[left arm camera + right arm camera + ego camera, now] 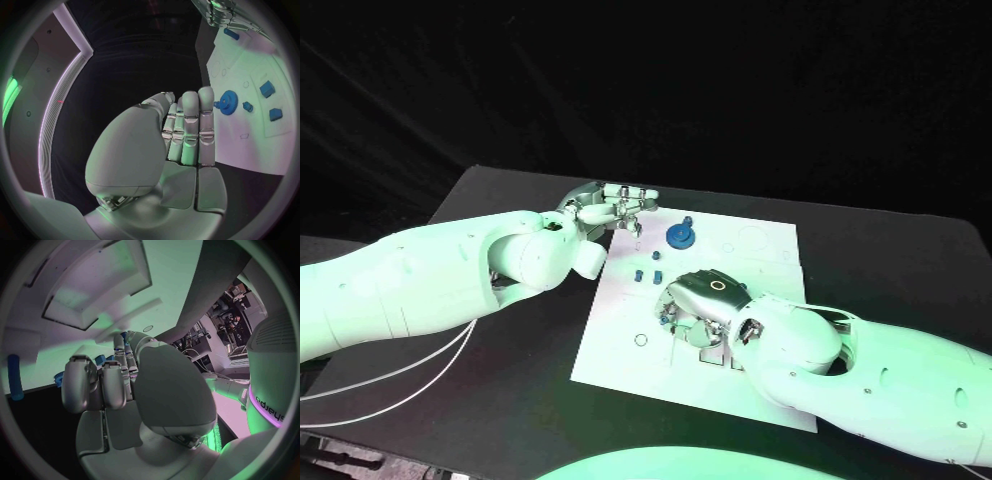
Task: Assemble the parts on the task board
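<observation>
The white task board (762, 262) lies in the middle of the table. A blue gear (679, 236) stands near its far edge, with small blue parts (646, 273) on the board nearer me. My left hand (609, 207) hovers at the board's far left corner. Its fingers (189, 127) are straight and side by side, with nothing in them, and beyond them lie the gear (226, 102) and blue blocks (267, 89). My right hand (705, 299) is bent down over the board's middle, its fingers (94, 382) curled above the surface. Blue parts (15, 377) lie beside them; whether one is held is hidden.
A small ring (640, 339) is drawn on the board's near left part. Rectangular recesses (94, 290) show in the board nearer me than my right hand. Black table (516, 380) surrounds the board on all sides.
</observation>
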